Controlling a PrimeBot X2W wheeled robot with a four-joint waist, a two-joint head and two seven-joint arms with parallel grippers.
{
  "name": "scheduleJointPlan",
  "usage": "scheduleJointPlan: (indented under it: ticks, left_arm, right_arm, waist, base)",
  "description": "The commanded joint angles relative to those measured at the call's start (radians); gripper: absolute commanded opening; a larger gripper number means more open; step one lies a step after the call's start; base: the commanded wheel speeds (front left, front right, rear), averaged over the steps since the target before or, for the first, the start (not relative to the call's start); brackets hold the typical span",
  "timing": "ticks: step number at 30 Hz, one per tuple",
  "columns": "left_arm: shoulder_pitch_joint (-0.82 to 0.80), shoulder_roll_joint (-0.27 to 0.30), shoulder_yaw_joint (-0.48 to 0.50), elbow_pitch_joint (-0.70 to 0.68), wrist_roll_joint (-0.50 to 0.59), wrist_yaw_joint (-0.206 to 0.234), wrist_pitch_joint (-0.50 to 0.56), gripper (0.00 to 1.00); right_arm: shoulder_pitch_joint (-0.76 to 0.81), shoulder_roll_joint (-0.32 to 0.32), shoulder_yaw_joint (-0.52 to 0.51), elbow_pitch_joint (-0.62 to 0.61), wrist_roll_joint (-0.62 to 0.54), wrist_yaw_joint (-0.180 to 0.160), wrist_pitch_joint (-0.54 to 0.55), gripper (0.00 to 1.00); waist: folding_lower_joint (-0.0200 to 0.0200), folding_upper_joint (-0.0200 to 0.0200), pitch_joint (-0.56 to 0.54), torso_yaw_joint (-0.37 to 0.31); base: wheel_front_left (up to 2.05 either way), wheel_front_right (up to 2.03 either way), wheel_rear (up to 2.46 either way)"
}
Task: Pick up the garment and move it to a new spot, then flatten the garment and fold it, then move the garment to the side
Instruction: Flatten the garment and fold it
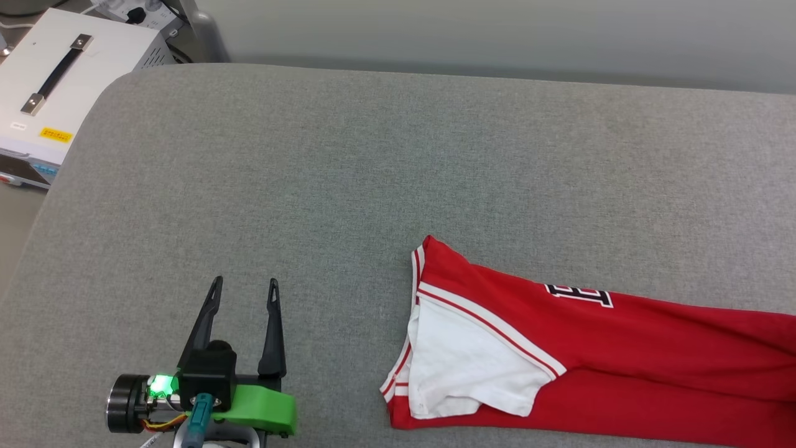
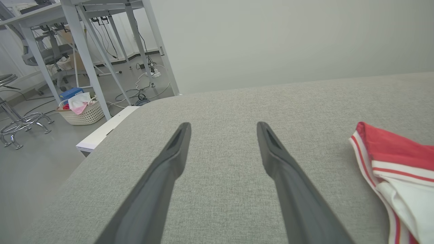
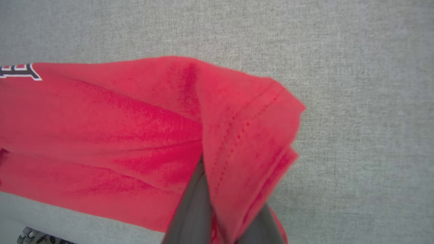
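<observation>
The garment is a red shirt with a white sleeve and striped trim, lying stretched along the grey padded table at the lower right and running off the head view's right edge. Part of a black, white-edged letter shows on it. In the right wrist view my right gripper is shut on a bunched fold of the garment's stitched hem, with its fingertips buried in the cloth. My left gripper stands open over bare table to the left of the shirt. In its own view the left gripper holds nothing, and the garment's collar end lies to the right.
A white equipment box with a black handle sits beyond the table's rounded far-left corner. Off that edge, on the floor, are a laundry basket, metal table legs, cables and a chair base. A pale wall runs behind the table.
</observation>
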Motion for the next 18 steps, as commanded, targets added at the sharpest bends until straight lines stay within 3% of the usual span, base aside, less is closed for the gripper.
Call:
scheduleJointPlan:
  ticks: [1, 10, 18]
  left_arm:
    - [0.015, -0.007, 0.002, 0.003, 0.009, -0.005, -0.006, 1.0]
    - [0.026, -0.017, 0.01, 0.012, 0.019, -0.026, -0.006, 1.0]
    - [0.012, -0.027, 0.0, 0.015, 0.027, -0.042, -0.006, 1.0]
  right_arm:
    - [0.009, -0.01, -0.01, 0.005, 0.006, -0.001, -0.004, 0.0]
    - [0.057, 0.003, -0.057, -0.263, 0.159, -0.001, 0.027, 0.0]
    - [0.027, 0.048, -0.022, -0.452, 0.173, -0.001, 0.078, 0.0]
  waist:
    - [0.0, -0.0001, -0.003, -0.002]
    - [0.0, -0.0001, -0.026, -0.006]
    - [0.0, -0.0001, -0.015, 0.018]
  base:
    - [0.0, 0.0, 0.0]
    - [0.0, 0.0, 0.0]
    - [0.0, 0.0, 0.0]
